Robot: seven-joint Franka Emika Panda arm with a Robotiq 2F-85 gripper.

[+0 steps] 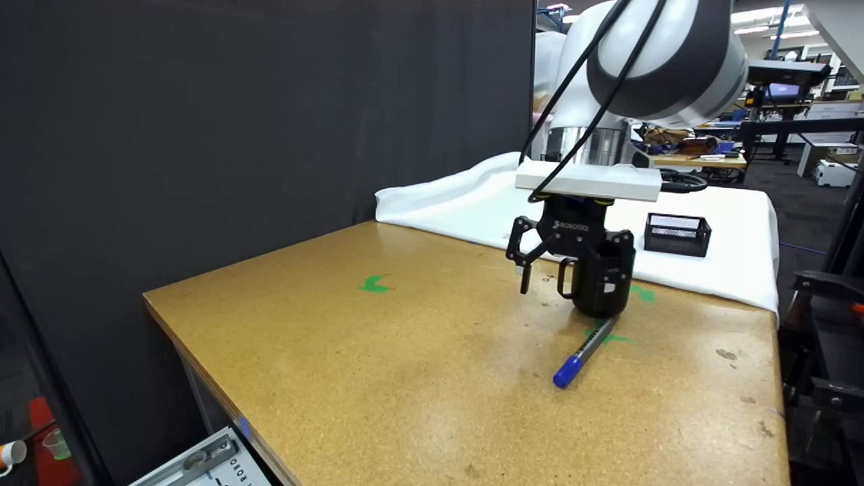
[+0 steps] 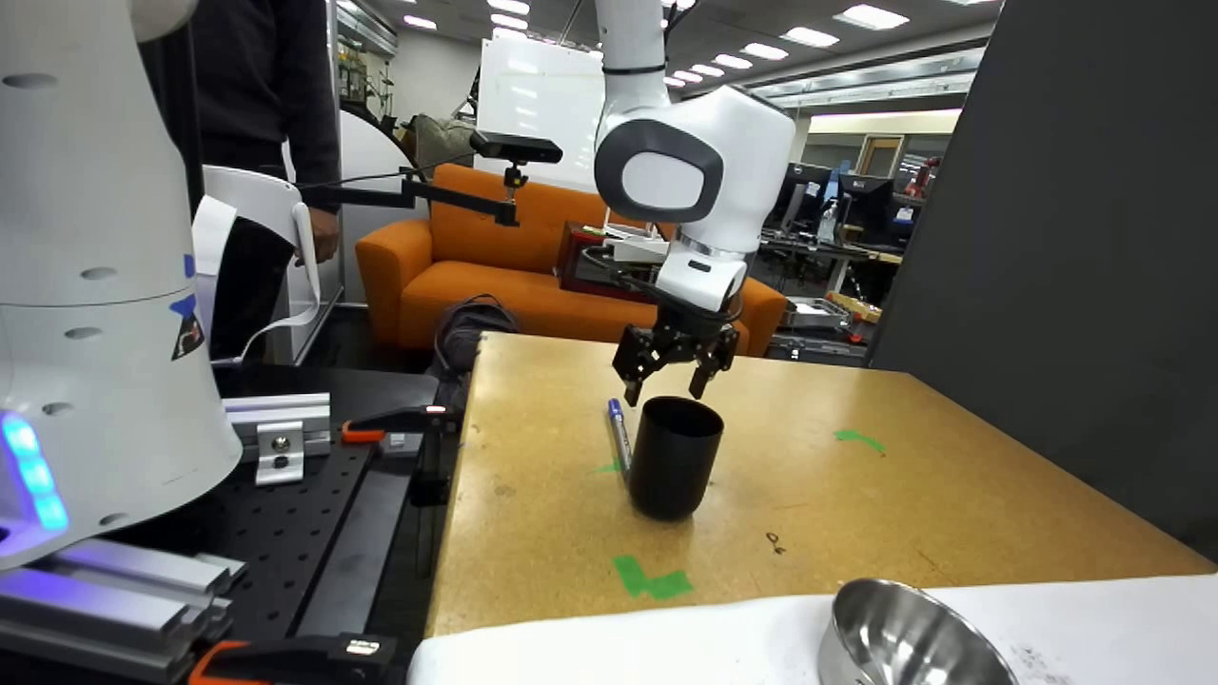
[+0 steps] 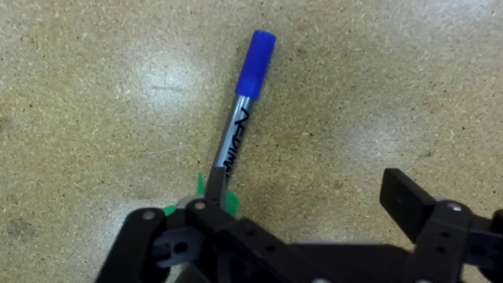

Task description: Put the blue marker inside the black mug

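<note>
The blue marker lies on the table; its blue cap and silver body show in both exterior views (image 1: 586, 352) (image 2: 621, 440) and in the wrist view (image 3: 243, 104). The black mug stands upright on the table, in both exterior views (image 1: 590, 298) (image 2: 674, 466), close to the marker's silver end. I cannot tell whether they touch. The mug is out of the wrist view. My gripper (image 1: 567, 282) is open and empty above the table; it also shows in an exterior view (image 2: 664, 388) beyond the mug. In the wrist view (image 3: 308, 192) its left finger overlaps the marker's lower end.
A white cloth (image 1: 466, 202) covers the table's edge near the robot. A black mesh basket (image 1: 677, 246) stands on it, and a steel bowl (image 2: 913, 637) too. A dark partition (image 1: 270, 121) borders one side. Green tape marks (image 1: 374, 283) are on the tabletop.
</note>
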